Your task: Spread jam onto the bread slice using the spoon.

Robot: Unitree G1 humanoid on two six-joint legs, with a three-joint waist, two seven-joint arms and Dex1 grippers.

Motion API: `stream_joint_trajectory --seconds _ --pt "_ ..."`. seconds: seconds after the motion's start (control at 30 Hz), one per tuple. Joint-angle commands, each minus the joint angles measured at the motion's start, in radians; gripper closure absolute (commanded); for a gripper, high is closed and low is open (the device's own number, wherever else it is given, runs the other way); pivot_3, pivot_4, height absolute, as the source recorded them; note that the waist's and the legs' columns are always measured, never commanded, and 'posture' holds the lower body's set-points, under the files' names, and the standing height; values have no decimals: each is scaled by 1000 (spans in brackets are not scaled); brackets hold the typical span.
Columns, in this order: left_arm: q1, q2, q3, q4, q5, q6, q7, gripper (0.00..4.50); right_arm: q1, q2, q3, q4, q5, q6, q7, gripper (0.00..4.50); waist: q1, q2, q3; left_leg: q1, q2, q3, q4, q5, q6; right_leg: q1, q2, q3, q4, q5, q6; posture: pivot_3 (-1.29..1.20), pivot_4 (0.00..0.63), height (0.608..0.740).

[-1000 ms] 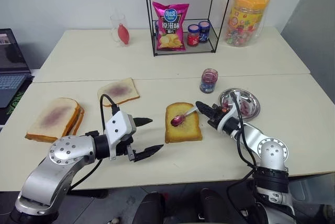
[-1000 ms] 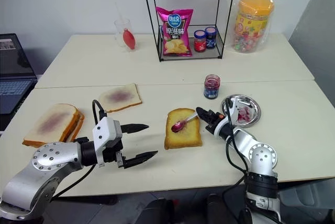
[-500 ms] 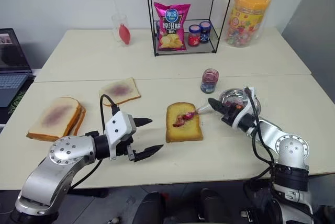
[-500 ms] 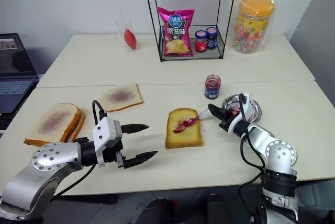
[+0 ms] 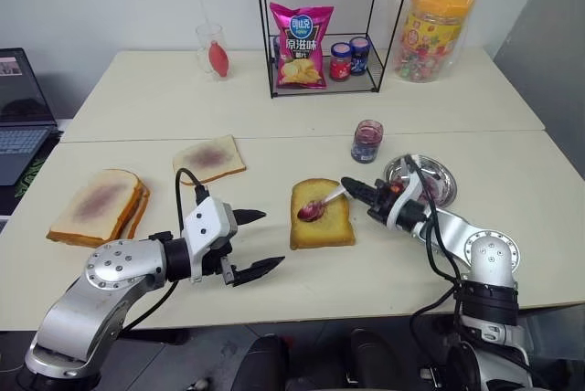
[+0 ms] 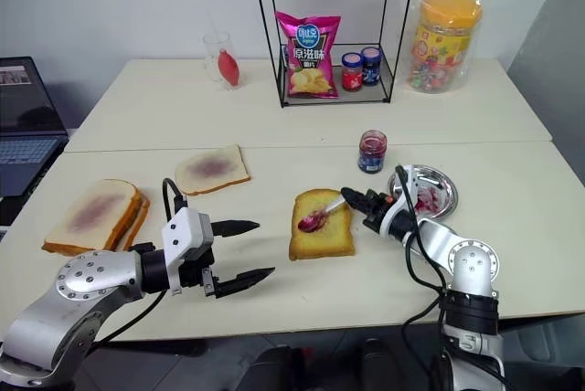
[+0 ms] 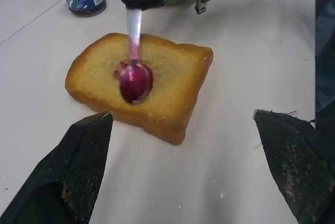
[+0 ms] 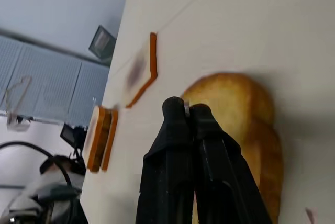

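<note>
Your table [image 5: 274,290] carries the bread slice [image 5: 322,217], jam jar [image 5: 366,141], metal dish [image 5: 430,181], wire rack [image 5: 324,26], and smeared slices [image 5: 208,158].

Slim silvery metal spoon [image 7: 134,51]: handle end hidden inside the closed black fingers of the right gripper [image 5: 351,185]. Bowl coated with red-purple jam [image 7: 135,81]; metal beneath not visible.

Thick golden-yellow toast slice [image 8: 246,109]: partly covered by those fingers in the right wrist view.

Black wire rack [image 5: 331,16]: top cut off by the frame edge.

Open laptop [image 5: 18,108]: cut off at the left edge.

Labels on the two small dark jars [image 5: 348,57]: too small to read.
</note>
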Motion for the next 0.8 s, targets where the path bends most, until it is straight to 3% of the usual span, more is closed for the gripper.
stream_joint_trajectory --seconds 0.03,0.4,0.8 --pt "-4 12 8 -33 -13 -2 -4 0 21 -50 12 -70 31 37 45 4473 0 0 0 0 0 0 0 0 0 0 0 0 0 0 0 0 150 740" --pt "-3 15 7 -31 -14 -7 -11 0 6 -144 -70 -33 22 -15 50 4473 1 0 0 0 0 0 1 0 0 0 0 0 -1 0 0 0 150 740" --pt "-8 13 5 -31 -16 -6 -11 0 -79 -58 -60 33 17 -84 -6 4473 0 0 0 0 0 0 0 0 0 0 0 0 -1 0 1 0 150 740"
